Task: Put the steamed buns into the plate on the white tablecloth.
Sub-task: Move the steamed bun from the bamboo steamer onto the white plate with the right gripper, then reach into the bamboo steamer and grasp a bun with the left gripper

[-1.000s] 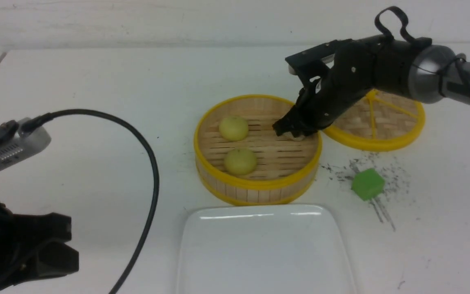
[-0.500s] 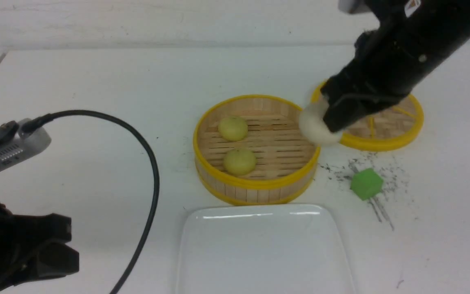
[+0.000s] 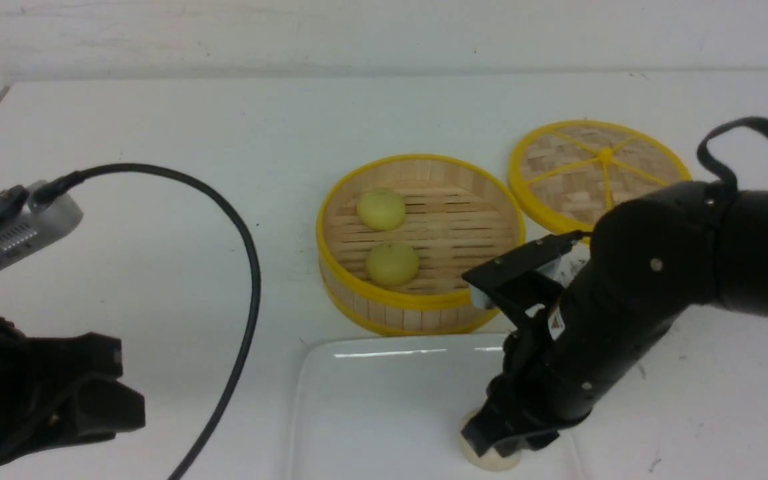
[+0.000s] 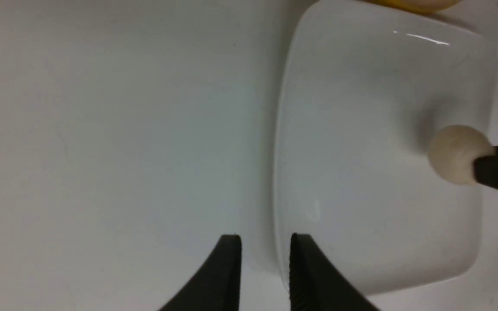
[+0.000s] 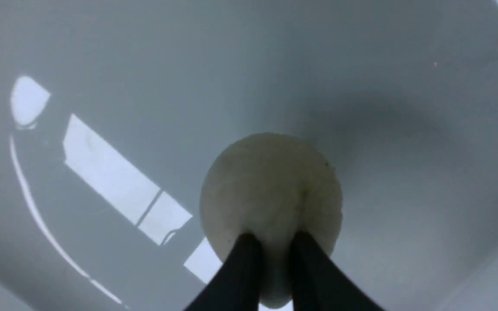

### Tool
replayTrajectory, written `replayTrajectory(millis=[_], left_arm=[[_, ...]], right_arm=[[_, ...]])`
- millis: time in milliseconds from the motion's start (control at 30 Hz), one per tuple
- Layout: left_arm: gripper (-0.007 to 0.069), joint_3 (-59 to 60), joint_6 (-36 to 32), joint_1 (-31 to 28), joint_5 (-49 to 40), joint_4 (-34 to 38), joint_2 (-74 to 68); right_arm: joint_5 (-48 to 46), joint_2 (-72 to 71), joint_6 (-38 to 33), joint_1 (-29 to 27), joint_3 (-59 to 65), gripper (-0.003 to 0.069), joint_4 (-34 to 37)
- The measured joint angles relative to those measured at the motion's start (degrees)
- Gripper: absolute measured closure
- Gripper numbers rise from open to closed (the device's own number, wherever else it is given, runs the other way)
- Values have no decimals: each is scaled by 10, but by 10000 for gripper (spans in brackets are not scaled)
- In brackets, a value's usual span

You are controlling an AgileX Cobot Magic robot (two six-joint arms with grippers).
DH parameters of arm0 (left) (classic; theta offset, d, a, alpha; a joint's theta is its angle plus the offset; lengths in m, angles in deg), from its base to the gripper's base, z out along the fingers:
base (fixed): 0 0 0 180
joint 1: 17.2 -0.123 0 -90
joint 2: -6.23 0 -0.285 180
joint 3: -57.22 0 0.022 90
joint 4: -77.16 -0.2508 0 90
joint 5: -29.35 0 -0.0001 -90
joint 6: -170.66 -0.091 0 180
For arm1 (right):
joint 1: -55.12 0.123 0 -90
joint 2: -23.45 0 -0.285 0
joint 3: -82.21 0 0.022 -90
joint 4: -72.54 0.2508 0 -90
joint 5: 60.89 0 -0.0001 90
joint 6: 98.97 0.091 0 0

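Observation:
My right gripper [image 3: 493,445] is shut on the off-white steamed bun [image 3: 489,459] and holds it low over the front right part of the white plate [image 3: 371,407]. I cannot tell if the bun touches the plate. The right wrist view shows the bun [image 5: 270,185] pinched between my fingertips [image 5: 242,250], with the plate [image 5: 361,77] below. Two yellow-green buns [image 3: 381,209] [image 3: 392,264] lie in the bamboo steamer [image 3: 417,303]. My left gripper [image 3: 114,400] is partly open and empty over the white tablecloth [image 3: 157,120], left of the plate [image 4: 288,129].
The woven bamboo lid [image 3: 591,170] lies behind my right arm, right of the steamer. A black cable [image 3: 244,267] loops over the cloth left of the steamer. The green cube is hidden behind my right arm in the front view.
My right gripper lifted the off-white bun out of the steamer, swung it up and right, then brought it forward and down over the plate. The left arm barely moved.

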Motion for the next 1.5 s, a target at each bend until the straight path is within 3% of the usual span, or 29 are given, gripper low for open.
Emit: replayTrajectory(millis=[167, 267, 333, 500, 567, 633, 667, 733, 867, 967, 1133, 1367, 1500], left_arm=[[270, -62, -1, 0, -1, 22, -58], [226, -107, -4, 0, -13, 24, -95], [218, -129, -6, 0, -21, 24, -112], [212, -223, -19, 31, -56, 26, -193], [212, -255, -13, 72, -60, 24, -229], [212, -292, 5, 125, -56, 14, -274], [212, -296, 5, 125, -55, 13, -278], [212, -350, 40, 191, -44, -16, -343], [212, -458, 73, 257, -31, -71, -453], [212, -529, 82, 287, -25, -104, -519], [212, -625, 85, 315, -24, -152, -613], [218, -650, 86, 319, -8, -197, -673], [294, -651, 86, 319, 0, -207, -697]], right_arm=[[-4, -1, 0, 0, -8, 235, -16], [-50, -23, 0, -4, -27, 190, -46], [-72, -39, 2, -8, -36, 205, -60], [-155, -137, 42, -51, -42, 475, -133], [-172, -178, 58, -73, -27, 605, -152], [-181, -222, 73, -98, -1, 668, -169], [-182, -225, 74, -100, 2, 669, -169], [-185, -271, 78, -124, 37, 673, -173], [-178, -307, 76, -138, 72, 673, -176], [-173, -315, 76, -140, 82, 673, -177], [-163, -315, 76, -140, 86, 673, -176], [-155, -315, 76, -141, 86, 670, -176], [-155, -315, 76, -141, 86, 668, -176]])
